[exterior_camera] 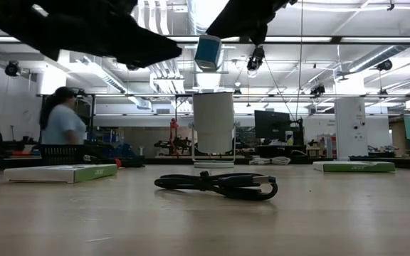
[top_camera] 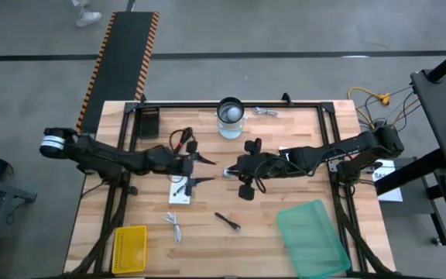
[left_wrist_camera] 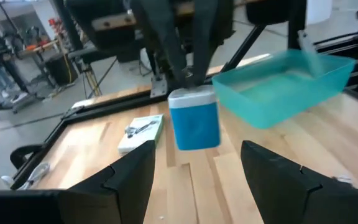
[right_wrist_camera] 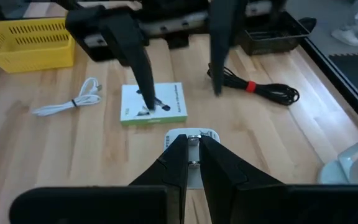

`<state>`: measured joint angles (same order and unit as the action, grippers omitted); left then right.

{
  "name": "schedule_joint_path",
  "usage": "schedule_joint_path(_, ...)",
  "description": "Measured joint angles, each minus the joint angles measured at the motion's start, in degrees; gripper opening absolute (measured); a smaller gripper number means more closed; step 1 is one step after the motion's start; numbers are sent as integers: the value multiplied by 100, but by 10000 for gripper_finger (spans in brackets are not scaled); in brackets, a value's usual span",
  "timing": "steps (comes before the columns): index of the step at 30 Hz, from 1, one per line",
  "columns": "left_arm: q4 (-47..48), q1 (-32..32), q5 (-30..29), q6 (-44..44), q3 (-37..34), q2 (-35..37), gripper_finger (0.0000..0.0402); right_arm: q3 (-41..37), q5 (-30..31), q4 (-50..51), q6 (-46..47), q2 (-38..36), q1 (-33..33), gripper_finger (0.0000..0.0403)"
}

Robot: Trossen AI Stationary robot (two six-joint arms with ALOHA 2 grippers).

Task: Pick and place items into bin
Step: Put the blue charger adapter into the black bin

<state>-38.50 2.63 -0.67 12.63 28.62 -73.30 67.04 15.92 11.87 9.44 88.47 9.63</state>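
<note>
1 blue-and-white packet (left_wrist_camera: 194, 118) in right tool (right_wrist_camera: 191, 144)

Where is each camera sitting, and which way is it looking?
High view: above the table, looking straight down; both arms show, left gripper open, right gripper shut.
Low view: at tabletop height, looking across to the jar and the room; arms hang in from above.
Left wrist view: on the left arm, past its fingers, toward the teal bin.
Right wrist view: on the right arm, past its fingers, toward the white packet.
Shared: left wrist and low views both show the small blue item in the right gripper.
</note>
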Motion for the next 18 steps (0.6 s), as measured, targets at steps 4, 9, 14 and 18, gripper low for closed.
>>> schedule_joint_path(4,0,-153,2,-59,209,-334,222,3,-2,-4,-218,-35,-2,28)
schedule_joint_path(9,-1,-303,219,-177,401,-585,222,3,-13,-3,-289,-35,-2,28)
schedule_joint_path(14,-7,-312,548,-182,590,-775,222,3,-13,20,-388,-35,-1,28)
schedule_joint_path(18,34,-316,664,-180,591,-785,222,3,-11,154,-416,-35,-2,28)
